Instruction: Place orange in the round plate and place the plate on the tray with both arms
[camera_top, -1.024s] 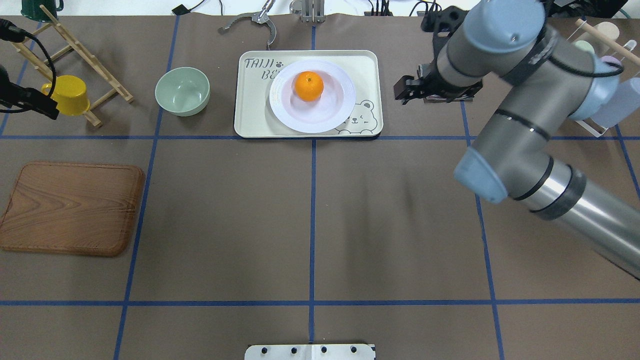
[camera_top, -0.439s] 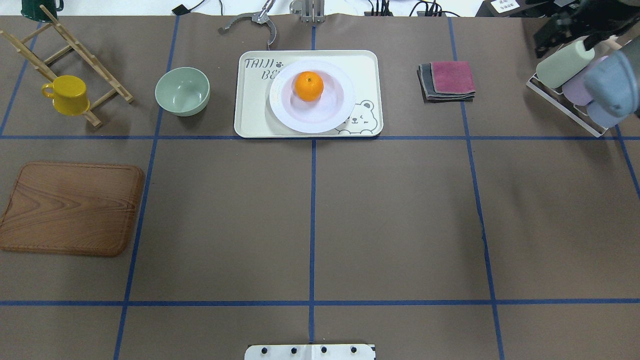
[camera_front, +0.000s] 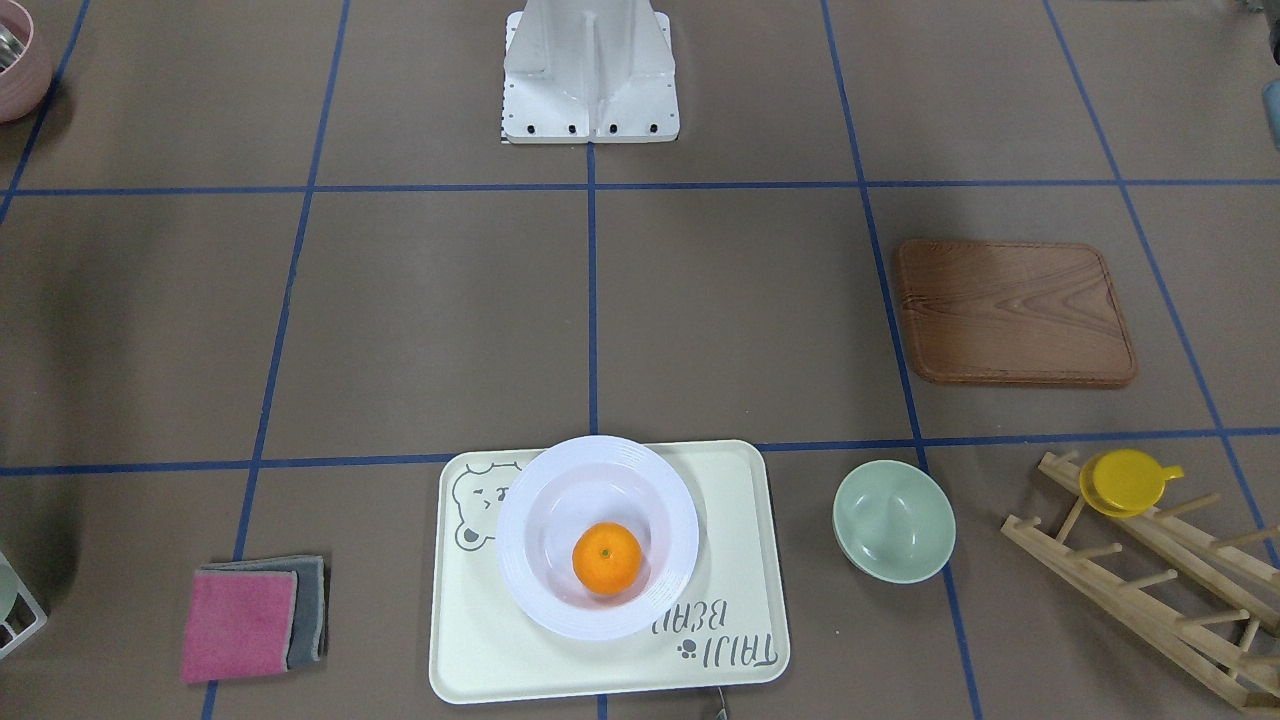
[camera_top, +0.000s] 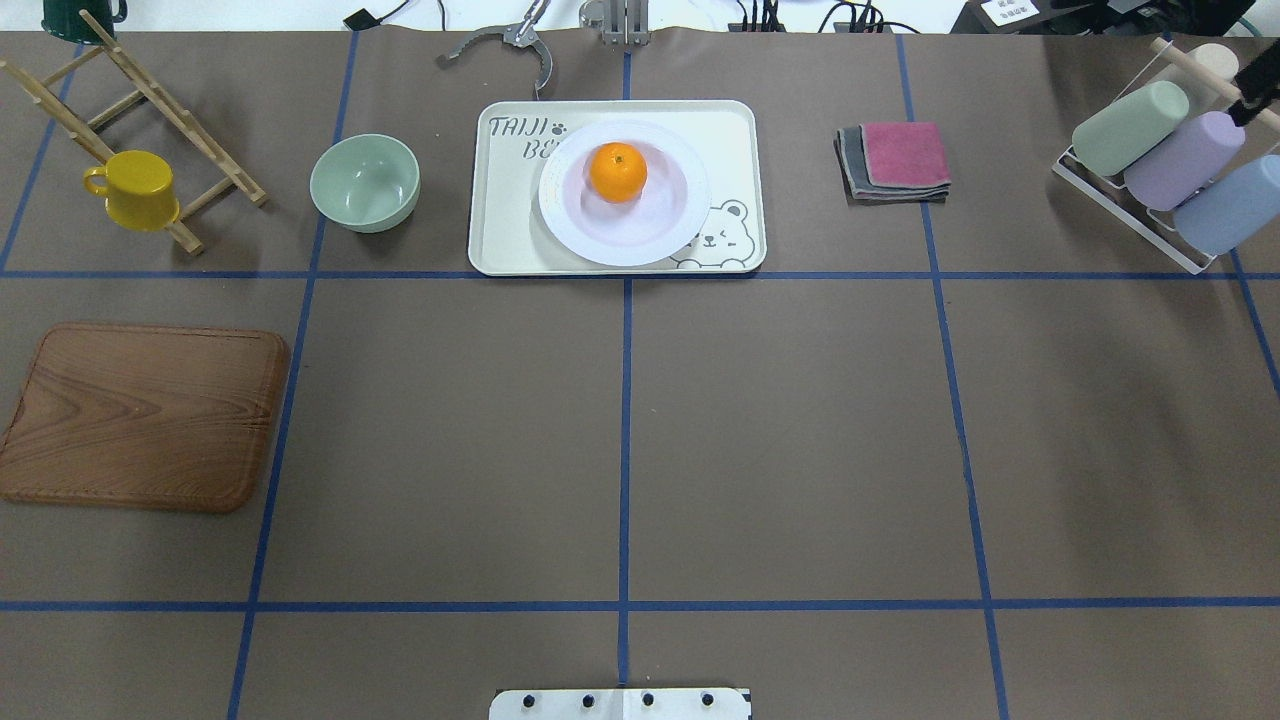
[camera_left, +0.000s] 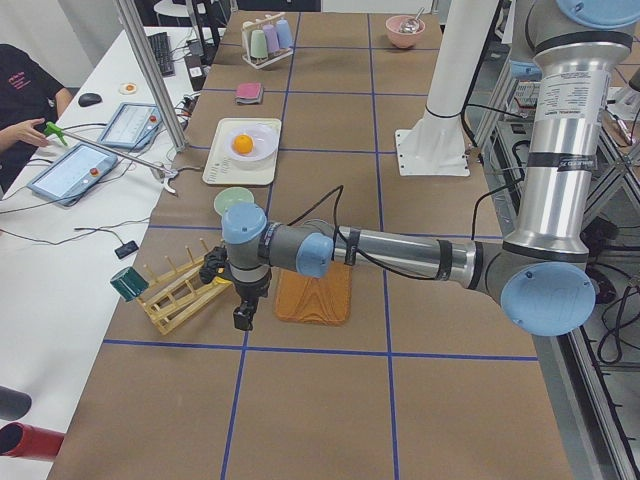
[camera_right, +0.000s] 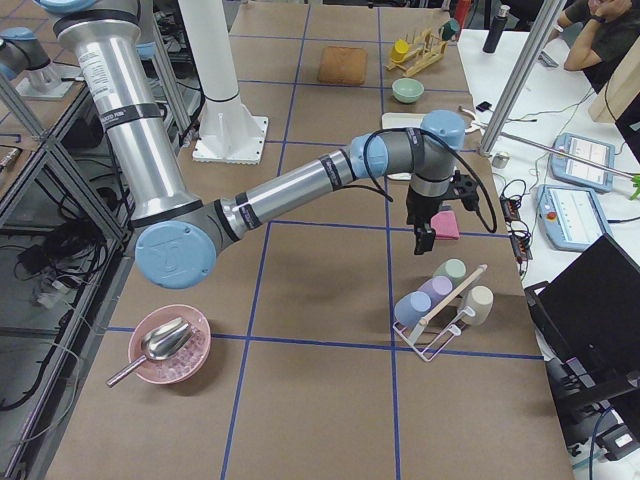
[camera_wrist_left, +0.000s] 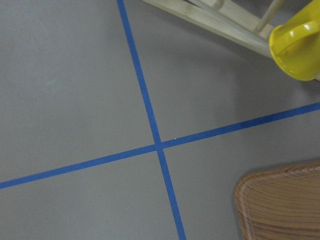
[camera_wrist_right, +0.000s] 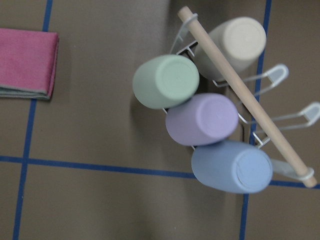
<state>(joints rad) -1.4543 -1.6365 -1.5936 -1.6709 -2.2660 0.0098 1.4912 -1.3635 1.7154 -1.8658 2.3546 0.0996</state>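
Observation:
The orange lies in the sunken centre of the round white plate, and the plate sits on the cream tray at the far middle of the table. The front-facing view shows the same: orange, plate, tray. My left gripper hangs over the table by the wooden rack, far from the tray, shown only in the left side view. My right gripper hangs near the cup rack, shown only in the right side view. Both are open.
A pale-green bowl stands left of the tray; a yellow cup hangs on a wooden rack. A wooden board lies near left. Folded cloths and a rack of pastel cups are right. A person sits beside the table.
The right arm has swung away to the right and out of the overhead view, uncovering the cloths. The left gripper has left that view's left edge. Orange, plate and tray have not moved.

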